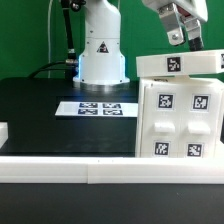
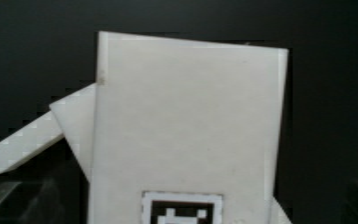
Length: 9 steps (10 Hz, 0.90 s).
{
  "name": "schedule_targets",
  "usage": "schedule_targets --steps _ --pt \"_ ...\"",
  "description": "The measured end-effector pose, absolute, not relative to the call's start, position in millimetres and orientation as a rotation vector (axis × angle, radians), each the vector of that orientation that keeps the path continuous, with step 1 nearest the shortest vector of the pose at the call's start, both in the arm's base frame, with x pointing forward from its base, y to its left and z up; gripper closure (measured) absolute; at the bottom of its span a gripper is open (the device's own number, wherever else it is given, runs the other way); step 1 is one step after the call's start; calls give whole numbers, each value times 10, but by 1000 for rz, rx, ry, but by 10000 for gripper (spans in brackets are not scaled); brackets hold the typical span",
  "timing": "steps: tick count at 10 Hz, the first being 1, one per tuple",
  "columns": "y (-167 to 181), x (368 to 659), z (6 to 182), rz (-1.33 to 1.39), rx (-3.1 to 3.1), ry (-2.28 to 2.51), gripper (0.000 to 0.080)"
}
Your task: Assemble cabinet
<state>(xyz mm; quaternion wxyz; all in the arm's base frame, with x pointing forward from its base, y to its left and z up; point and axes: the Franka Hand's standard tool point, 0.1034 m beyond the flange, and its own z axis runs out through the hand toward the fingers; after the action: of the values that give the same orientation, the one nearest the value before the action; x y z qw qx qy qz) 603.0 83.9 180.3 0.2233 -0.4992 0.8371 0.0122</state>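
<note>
The cabinet body [image 1: 180, 120], a big white box with black-and-white tags on its front, stands at the exterior view's right. A white tagged top block [image 1: 178, 65] lies across its top. My gripper [image 1: 186, 44] hangs just over that block with its fingers spread; I cannot tell whether they touch it. The wrist view looks down on a broad white panel [image 2: 185, 110] with a tag [image 2: 181, 210] near the gripper end. A slanted white piece [image 2: 34, 135] juts out beside it. My fingers are too dim there to make out.
The marker board [image 1: 97, 107] lies flat on the black table in front of the white robot base [image 1: 100, 55]. A long white rail [image 1: 100, 172] edges the table's front. A small white part [image 1: 3, 131] sits at the exterior view's left edge.
</note>
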Motion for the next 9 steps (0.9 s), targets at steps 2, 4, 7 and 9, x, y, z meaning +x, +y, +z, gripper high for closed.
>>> schedule_targets --steps 2,4,7,9 --pt "857 6055 1825 21 -1631 2151 2" --pt "866 6071 1852 -44 -1867 1947 2" --pt "934 6031 1815 -109 -2078 1743 2" --pt "916 6037 1818 -162 -2226 1563 2"
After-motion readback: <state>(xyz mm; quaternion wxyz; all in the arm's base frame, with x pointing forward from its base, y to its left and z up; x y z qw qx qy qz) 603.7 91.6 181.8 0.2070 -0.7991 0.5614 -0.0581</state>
